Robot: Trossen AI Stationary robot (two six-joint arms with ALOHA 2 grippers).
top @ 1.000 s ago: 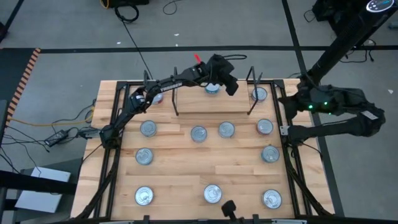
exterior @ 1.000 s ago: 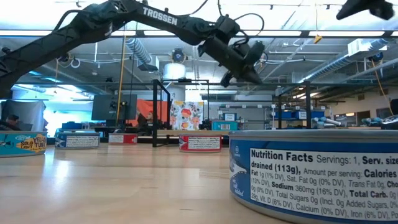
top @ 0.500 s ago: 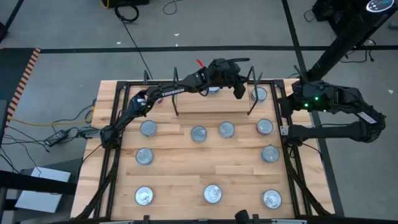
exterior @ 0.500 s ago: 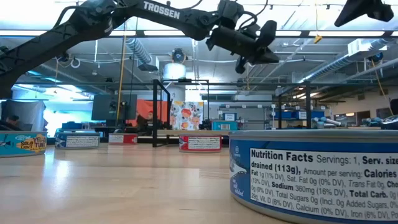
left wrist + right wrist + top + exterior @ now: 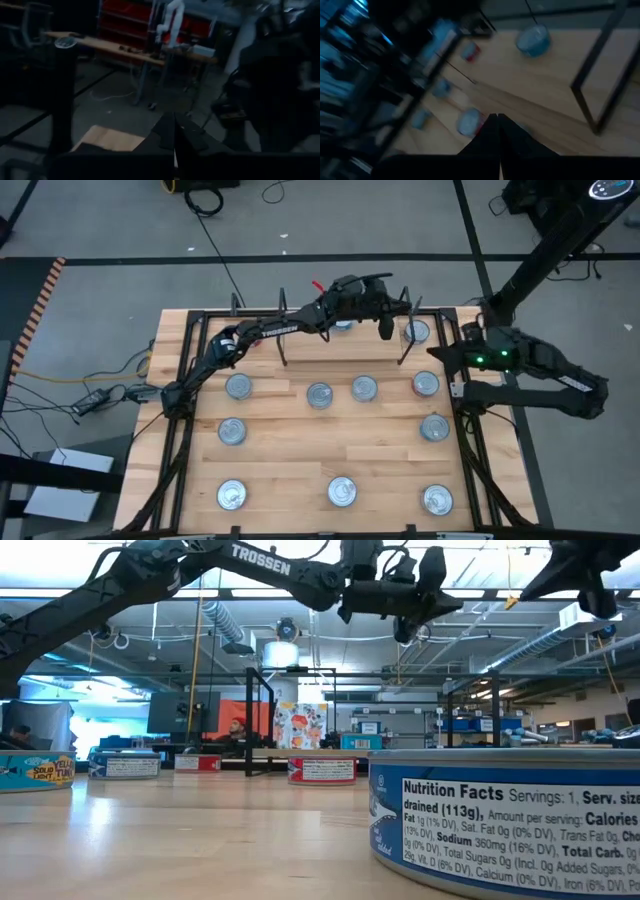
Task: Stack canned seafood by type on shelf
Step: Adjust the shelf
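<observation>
Left pincer [image 5: 386, 328] clenched, empty, fingers [image 5: 172, 135] pressed together; raised above the right half of the shelf [image 5: 340, 345], level in the low view [image 5: 420, 600], touching nothing. Right pincer [image 5: 436, 353] also clenched and empty, fingers [image 5: 497, 132] shut edge to edge; poised off the shelf's right frame [image 5: 408, 330], near the counter's [image 5: 290, 460] right edge, above the tins there.

One tin [image 5: 342, 326] on the shelf board, partly hidden under the left arm. Another tin [image 5: 416, 332] just outside the right frame, at the back right corner. A further tin [image 5: 250, 336] behind the left frame, mostly covered by the arm. Rest of the tins spread over the counter in loose rows: four in the row before the shelf, e.g. [image 5: 319, 394], two in the next, three along the front edge. Nearest blue-labelled tin [image 5: 500, 815] filling the low view's right side; a red-labelled tin [image 5: 321, 770] farther back beside the shelf.

Black wire frames upright on either end of the board, the right one standing between the right pincer and the shelf tin.

Compared with a second ago: left pincer shifted rightward and tipped up to level; right pincer swung in toward the counter's right edge, lower in the low view [image 5: 585, 590]. Tins unmoved.
</observation>
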